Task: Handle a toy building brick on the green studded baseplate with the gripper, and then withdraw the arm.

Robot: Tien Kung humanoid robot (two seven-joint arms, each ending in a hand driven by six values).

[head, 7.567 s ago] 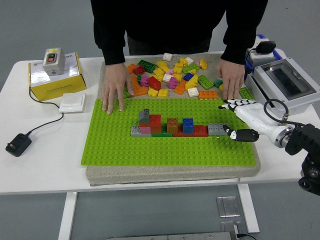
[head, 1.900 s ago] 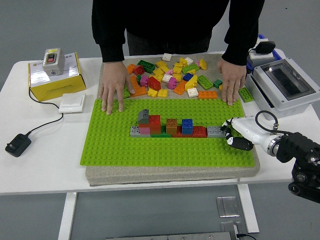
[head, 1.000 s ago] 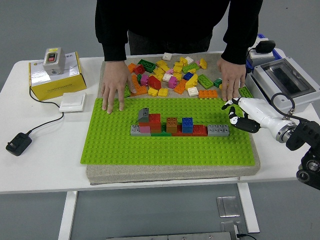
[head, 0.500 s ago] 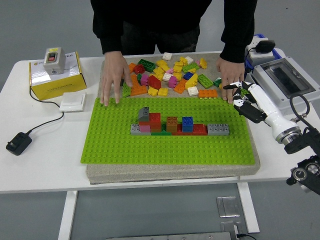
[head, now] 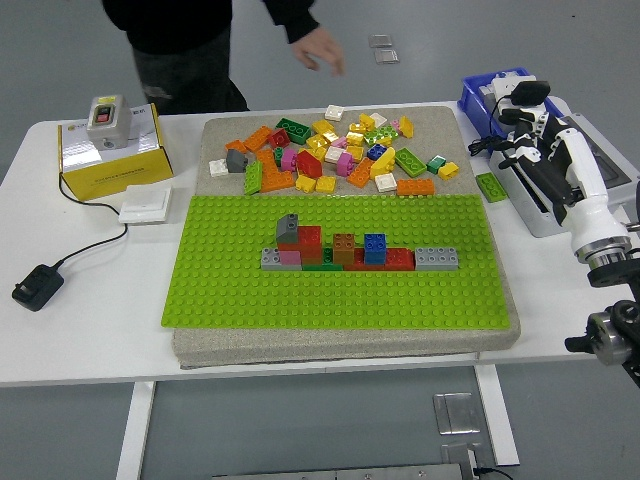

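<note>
Head view, one robot hand [head: 512, 140] visible, the right one, at the right edge of the frame, raised over the grey box [head: 545, 190] and blue bin [head: 478, 92], well off the green baseplate [head: 335, 300]. Fingers look loosely curled with nothing between them; small in frame, so only fairly sure. Left arm not in view.

Task brick: grey brick [head: 436, 259] at the right end of the brick row [head: 345, 252], centre of the baseplate, pressed onto the studs and touching the red brick [head: 398, 260] to its left. Long axis runs left-right across the frame, in line with the row; studs face up. Looks seated flat, not tilted.

Handling judgement: hard plastic, light, stiff, smooth sides, so a bit slippery for fingertips. Not fragile. Stud grip will resist a straight lift, and a sideways push could shift the whole baseplate on its beige mat [head: 340, 345]. Best hold is a pinch across the two long sides near the middle; the free right end is also open for a fingertip.

Loose brick pile [head: 340, 150] sits on the mat beyond the baseplate, upper centre. Yellow box [head: 105, 150] with a switch on top, upper left of the surface [head: 90, 330]; black adapter [head: 36, 288] and cable at left. Person at top of frame, one hand [head: 320, 45] in the air, clear of the surface.

Brick placed and arm apparently clear, task reads near done.
</note>
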